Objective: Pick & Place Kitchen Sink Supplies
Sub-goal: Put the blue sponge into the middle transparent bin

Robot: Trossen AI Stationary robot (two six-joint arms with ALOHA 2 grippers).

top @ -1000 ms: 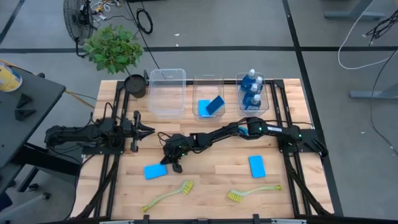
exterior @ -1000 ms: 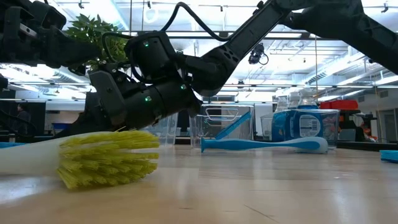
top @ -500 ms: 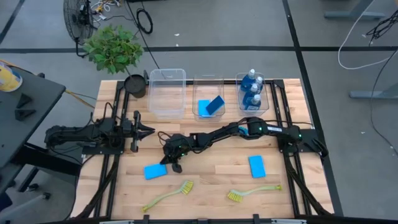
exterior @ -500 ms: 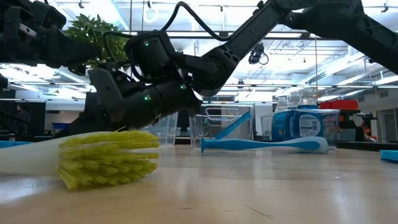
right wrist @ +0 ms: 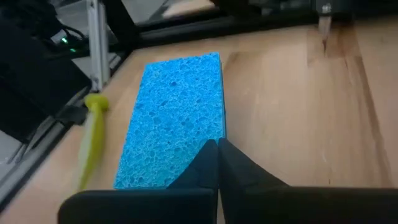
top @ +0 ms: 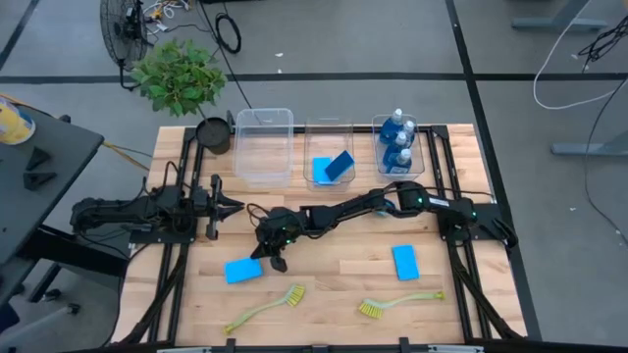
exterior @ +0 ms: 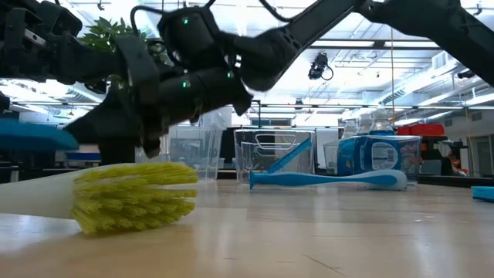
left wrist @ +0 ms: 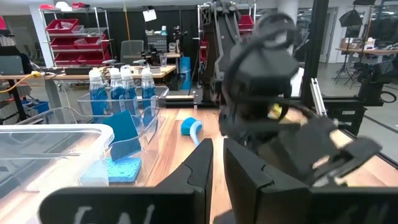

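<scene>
My right gripper (right wrist: 217, 152) reaches across to the table's left middle (top: 263, 259) and is shut on a flat blue sponge (right wrist: 177, 118), which hangs above the wood (exterior: 31, 135). A second blue sponge (top: 405, 262) lies flat at the near right. Two yellow-green brushes (top: 265, 308) (top: 397, 303) lie along the near edge. A blue brush (exterior: 324, 179) lies farther back. Blue bottles (top: 397, 140) stand in the right bin, and sponges (top: 334, 167) lean in the middle bin. My left gripper (left wrist: 216, 171) waits slightly open at the left (top: 234, 204). My right gripper pinches the sponge between its two fingers at a corner of its nearer short end (right wrist: 202, 158). The fingers slant down from the table's right side. The sponge reaches out beyond the fingertips, roughly level and clear of the table.
Three clear bins stand in a row at the far edge; the left one (top: 263, 147) is empty. A potted plant (top: 182, 74) stands at the far left corner. Black rails (top: 167, 265) run along both sides of the table.
My right gripper has risen with the blue sponge, staying shut. The sponge, which lay flat on the table, is now lifted clear and stays about level.
</scene>
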